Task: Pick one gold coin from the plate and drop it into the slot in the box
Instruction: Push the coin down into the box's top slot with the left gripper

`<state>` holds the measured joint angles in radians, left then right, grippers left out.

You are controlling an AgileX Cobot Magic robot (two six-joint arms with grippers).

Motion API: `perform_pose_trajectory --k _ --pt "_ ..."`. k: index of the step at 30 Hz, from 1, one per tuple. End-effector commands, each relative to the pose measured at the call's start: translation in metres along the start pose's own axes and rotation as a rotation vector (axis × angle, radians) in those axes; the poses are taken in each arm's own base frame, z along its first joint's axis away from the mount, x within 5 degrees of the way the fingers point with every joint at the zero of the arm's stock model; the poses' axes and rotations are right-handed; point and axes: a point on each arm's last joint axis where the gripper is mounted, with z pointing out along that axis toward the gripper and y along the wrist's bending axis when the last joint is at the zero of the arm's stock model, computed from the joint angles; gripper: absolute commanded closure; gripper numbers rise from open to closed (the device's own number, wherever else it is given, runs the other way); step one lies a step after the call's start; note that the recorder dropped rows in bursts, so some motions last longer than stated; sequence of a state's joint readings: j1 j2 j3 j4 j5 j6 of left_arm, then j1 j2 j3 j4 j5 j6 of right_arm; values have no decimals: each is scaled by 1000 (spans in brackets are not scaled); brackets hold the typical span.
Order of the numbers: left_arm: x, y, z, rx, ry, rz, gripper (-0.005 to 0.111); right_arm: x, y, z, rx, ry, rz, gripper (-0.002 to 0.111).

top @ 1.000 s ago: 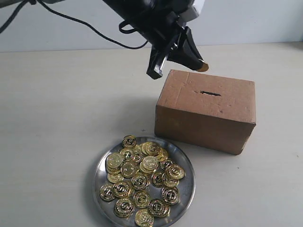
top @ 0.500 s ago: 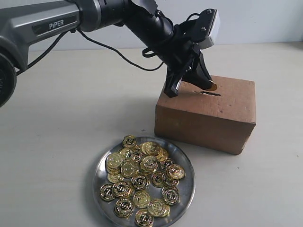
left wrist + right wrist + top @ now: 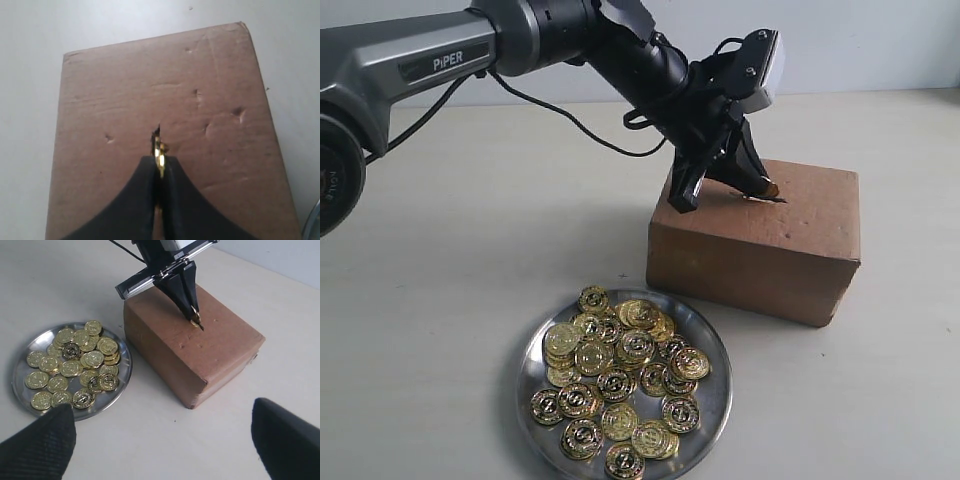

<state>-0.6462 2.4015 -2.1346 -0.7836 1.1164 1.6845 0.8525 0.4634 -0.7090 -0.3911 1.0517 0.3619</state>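
The brown cardboard box (image 3: 760, 235) stands on the table behind the silver plate (image 3: 712, 405), which holds several gold coins (image 3: 620, 375). My left gripper (image 3: 765, 188) is shut on one gold coin (image 3: 159, 152), held edge-on with its tip at the slot (image 3: 156, 134) on the box top (image 3: 200, 90). In the right wrist view the same coin (image 3: 195, 319) shows at the fingertips over the box (image 3: 200, 347), with the plate (image 3: 122, 371) beside it. My right gripper (image 3: 162, 440) hangs open above bare table, away from both.
The left arm (image 3: 520, 40) reaches in from the far left, with a cable looping under it. Pale table surface (image 3: 450, 250) surrounds box and plate. Several small dents mark the box top.
The left gripper has come down from above the box's back edge onto the box top, bringing the coin to the slot. The plate and box have not moved.
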Motion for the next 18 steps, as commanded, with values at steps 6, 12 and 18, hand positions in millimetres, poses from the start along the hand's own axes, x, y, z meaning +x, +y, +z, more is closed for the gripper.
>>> perform_pose_trajectory --k 6,12,18 --pt "-2 2 3 -16 -14 -4 107 1 -1 0 2 -3 -18 19" --pt "5 3 11 -27 -11 -31 107 1 -1 0 3 -2 -17 19" --pt "5 4 11 -34 -10 -45 107 1 -1 0 3 -2 -21 19"
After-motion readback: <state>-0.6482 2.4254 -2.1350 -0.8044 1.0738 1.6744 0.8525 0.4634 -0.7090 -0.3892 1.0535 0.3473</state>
